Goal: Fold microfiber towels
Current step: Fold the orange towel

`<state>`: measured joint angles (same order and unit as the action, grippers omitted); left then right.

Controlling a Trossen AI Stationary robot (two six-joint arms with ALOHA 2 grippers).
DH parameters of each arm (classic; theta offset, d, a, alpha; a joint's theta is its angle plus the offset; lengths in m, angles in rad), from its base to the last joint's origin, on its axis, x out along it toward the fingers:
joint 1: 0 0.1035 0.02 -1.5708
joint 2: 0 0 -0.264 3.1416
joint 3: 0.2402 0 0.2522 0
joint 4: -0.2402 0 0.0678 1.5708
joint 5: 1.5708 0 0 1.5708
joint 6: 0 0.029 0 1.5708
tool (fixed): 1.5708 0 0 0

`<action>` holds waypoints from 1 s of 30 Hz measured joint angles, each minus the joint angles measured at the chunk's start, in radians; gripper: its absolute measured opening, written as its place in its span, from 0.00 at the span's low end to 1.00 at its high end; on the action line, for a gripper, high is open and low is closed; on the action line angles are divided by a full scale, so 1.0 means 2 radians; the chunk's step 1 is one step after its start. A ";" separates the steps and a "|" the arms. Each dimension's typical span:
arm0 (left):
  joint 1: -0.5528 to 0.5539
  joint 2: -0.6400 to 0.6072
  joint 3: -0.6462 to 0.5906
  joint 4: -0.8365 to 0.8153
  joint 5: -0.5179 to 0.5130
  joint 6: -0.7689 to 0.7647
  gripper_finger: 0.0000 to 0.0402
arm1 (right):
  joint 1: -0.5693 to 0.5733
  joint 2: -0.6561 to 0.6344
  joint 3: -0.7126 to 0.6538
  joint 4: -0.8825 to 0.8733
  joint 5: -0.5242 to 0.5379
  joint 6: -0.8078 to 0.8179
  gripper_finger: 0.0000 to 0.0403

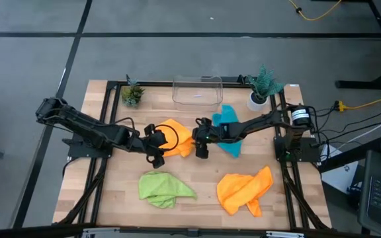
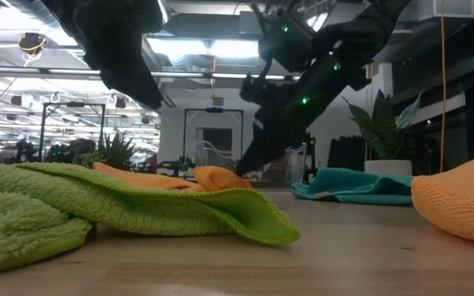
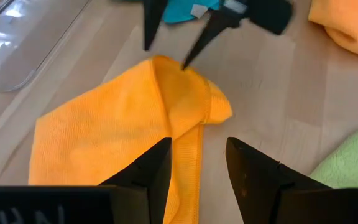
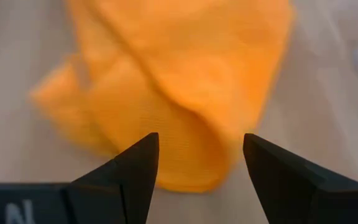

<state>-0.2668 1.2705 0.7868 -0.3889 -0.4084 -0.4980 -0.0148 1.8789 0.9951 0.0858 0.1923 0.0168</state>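
Observation:
A crumpled orange towel point(image 1: 175, 137) lies on the wooden table's middle. My left gripper point(image 3: 197, 149) hangs open above its left part, well clear of it in the low view. My right gripper point(image 4: 201, 140) is open and low at the towel's right edge, with a rounded fold point(image 4: 191, 155) between its fingers. The same gripper point(image 2: 249, 164) reaches down to the cloth in the low view. A teal towel point(image 1: 230, 132) lies under the right arm. A lime green towel point(image 1: 164, 187) and a second orange towel point(image 1: 245, 190) lie crumpled near the front edge. My right gripper comes slanting down from the table's right side, and its open fingertips point(image 3: 182, 62) stand at the orange towel's right edge point(image 3: 166, 62). Whether they touch the cloth I cannot tell.
A clear plastic bin point(image 1: 197, 91) stands at the far edge, between a small potted plant point(image 1: 132, 94) on the left and a larger one in a white pot point(image 1: 262, 86) on the right. Bare wood shows between the two front towels point(image 1: 207, 188).

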 joint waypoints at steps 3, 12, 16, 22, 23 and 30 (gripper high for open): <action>0.000 0.000 0.000 -0.001 -0.006 0.000 0.36 | -0.007 0.003 0.000 -0.001 0.011 -0.001 0.58; 0.005 0.000 -0.062 0.019 0.000 -0.001 0.36 | -0.022 0.003 0.000 0.005 -0.001 0.000 0.58; 0.005 0.000 -0.080 0.059 0.000 0.006 0.36 | -0.022 0.003 0.000 0.008 -0.001 0.000 0.58; 0.006 0.000 -0.123 0.136 0.005 0.003 0.36 | -0.022 0.003 0.000 0.008 -0.001 0.001 0.58; 0.006 0.000 -0.128 0.145 0.006 0.004 0.36 | -0.022 0.003 0.000 0.008 -0.001 0.003 0.58; 0.027 0.000 -0.154 0.152 0.039 0.005 0.41 | -0.022 0.003 0.000 0.009 -0.001 0.003 0.58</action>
<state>-0.2132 1.2700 0.4778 -0.0858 -0.3305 -0.4885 -0.0589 1.8854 0.9947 0.1028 0.1902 0.0229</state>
